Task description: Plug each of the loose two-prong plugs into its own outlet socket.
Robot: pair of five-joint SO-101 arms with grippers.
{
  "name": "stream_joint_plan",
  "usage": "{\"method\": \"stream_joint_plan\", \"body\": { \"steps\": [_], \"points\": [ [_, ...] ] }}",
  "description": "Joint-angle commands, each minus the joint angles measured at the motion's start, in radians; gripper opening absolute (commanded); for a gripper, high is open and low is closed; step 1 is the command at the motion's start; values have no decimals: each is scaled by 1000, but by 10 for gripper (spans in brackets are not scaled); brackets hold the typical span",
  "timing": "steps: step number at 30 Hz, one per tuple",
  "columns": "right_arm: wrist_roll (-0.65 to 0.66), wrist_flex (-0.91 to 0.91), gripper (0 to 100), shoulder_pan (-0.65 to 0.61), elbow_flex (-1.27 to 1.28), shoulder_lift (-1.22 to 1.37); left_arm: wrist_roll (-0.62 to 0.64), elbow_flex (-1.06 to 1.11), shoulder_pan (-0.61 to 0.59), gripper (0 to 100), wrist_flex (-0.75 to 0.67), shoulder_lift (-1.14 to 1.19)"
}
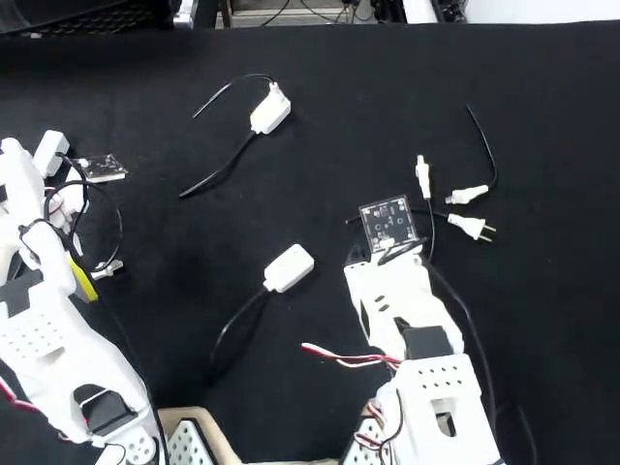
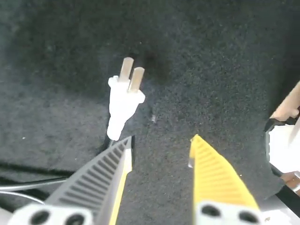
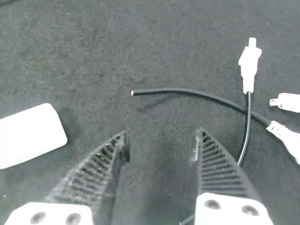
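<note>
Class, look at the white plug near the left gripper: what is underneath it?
The plug lies directly on the black table cover. Whatever continues from its rear end is covered by the left gripper's grey jaw.

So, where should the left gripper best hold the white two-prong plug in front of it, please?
Probably grip the white two-prong plug by its moulded body, behind the metal prongs, coming from the cable end: it lies flat, prongs pointing away from the open left gripper.
</note>
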Motion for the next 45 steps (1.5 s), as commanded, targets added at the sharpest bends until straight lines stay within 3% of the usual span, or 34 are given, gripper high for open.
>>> {"method": "stream_joint_plan", "body": {
  "steps": [1,9,17,22,30,45],
  "points": [
    [6,-18,219,-8,-2,2,-354,-1,15,203,8,-6],
    [6,-18,219,-8,-2,1,-364,58,44,203,-121,35],
    [6,-18,219,-8,-2,1,-365,24,90,203,-133,126],
    [6,-18,219,-8,-2,-1,-364,-24,94,202,-124,118],
    [6,-18,219,-8,-2,-1,-370,-186,74,202,15,121],
    [6,-18,219,-8,-2,-2,-371,-148,97,202,14,137]
  ]
}}
